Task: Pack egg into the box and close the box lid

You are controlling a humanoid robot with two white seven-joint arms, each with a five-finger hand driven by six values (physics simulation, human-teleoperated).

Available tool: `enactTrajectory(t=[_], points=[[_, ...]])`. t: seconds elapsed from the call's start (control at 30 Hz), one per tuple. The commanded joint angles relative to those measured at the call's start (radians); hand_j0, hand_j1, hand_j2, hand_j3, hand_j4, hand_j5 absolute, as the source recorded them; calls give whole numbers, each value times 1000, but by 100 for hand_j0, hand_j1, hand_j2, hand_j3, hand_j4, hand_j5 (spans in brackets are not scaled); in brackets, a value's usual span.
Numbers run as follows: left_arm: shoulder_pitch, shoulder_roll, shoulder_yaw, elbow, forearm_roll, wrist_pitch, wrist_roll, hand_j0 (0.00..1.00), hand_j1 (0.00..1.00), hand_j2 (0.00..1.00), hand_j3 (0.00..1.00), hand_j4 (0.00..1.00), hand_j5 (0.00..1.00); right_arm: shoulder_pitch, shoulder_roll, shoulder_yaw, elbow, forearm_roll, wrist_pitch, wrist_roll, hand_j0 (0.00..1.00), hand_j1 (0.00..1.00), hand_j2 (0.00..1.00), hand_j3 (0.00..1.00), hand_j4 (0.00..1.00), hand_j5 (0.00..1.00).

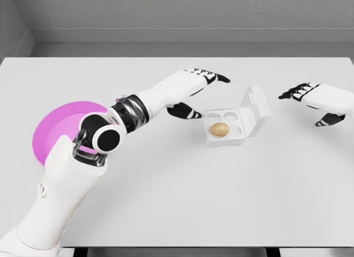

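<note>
Egg (219, 129) in box (235, 123), front-left cell; lid (255, 110) up at right. Plate (58, 130) far left on table (221, 196).

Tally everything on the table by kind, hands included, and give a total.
Egg: 1, in the box
Box: 1, white, lid open
Plate: 1, pink
Left hand: 1, open
Right hand: 1, open
Total: 5
</note>
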Motion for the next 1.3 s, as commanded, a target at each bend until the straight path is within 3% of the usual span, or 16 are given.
enactTrajectory(t=[0.0,0.07,0.17,0.23,0.3,0.33,0.4,0.47,0.77,1.1,1.27], points=[[2,43,128,-19,8,-12,1,100,100,100,100,100,100,0,7,2,-13,-6,2,0,100,100,100,100,100,100],[21,62,246,-19,34,-93,1,100,100,100,100,100,100,3,10,2,-31,-4,2,0,100,100,100,100,100,100],[34,178,404,-19,318,-318,1,100,100,100,100,100,100,9,10,2,-47,-6,2,0,100,100,100,100,100,100],[81,207,515,-19,438,-423,1,100,100,100,100,100,100,17,8,2,-56,-6,2,0,100,100,100,100,100,100],[155,201,636,-19,485,-461,1,100,100,100,100,100,100,17,8,2,-57,-6,2,0,100,100,100,100,100,100],[175,201,657,-19,536,-478,1,100,100,100,100,100,100,17,8,2,-57,-7,2,0,100,100,100,100,100,100],[264,194,723,-10,550,-513,1,100,100,100,100,100,100,17,8,2,-65,-10,2,-2,100,100,100,100,100,100],[278,144,765,22,548,-625,1,100,100,100,100,100,100,28,7,-2,-94,-10,2,-2,100,100,100,100,100,100],[314,161,766,70,533,-632,1,100,100,100,100,100,100,29,5,-3,-133,-15,2,-9,100,100,100,100,100,100],[322,161,766,70,530,-632,1,100,100,100,100,100,100,77,7,-6,-380,-18,2,-13,100,100,100,100,100,100],[322,163,763,70,530,-632,1,100,100,100,100,100,100,80,-1,-17,-416,-18,2,-13,100,100,100,100,100,100]])
